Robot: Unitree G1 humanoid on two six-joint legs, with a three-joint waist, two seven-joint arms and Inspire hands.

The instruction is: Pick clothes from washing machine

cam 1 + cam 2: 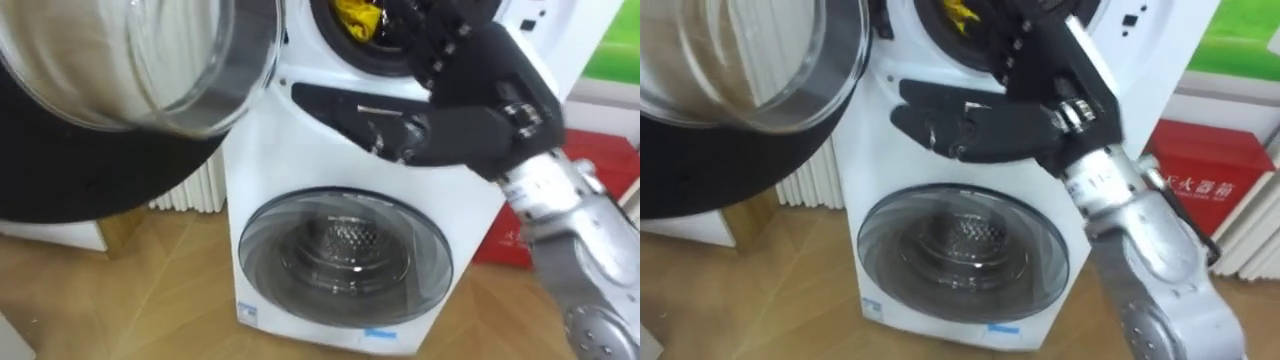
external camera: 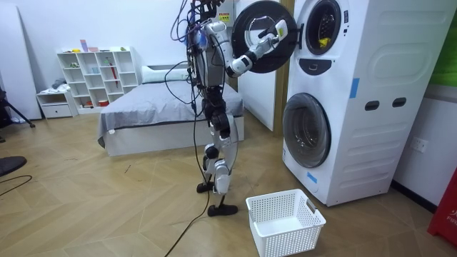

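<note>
Cloth (image 1: 357, 18), yellow, partly hidden by right hand (image 1: 488, 65) in cut-off upper drum (image 1: 350, 52).

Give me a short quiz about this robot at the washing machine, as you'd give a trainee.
1. True or false: the lower door of the washing machine stands open.
2. Which of the robot's hands reaches up to the upper drum? A: the left. B: the right hand.
3. What colour is the garment in that drum?
Key: 1 false; 2 B; 3 yellow.
</note>
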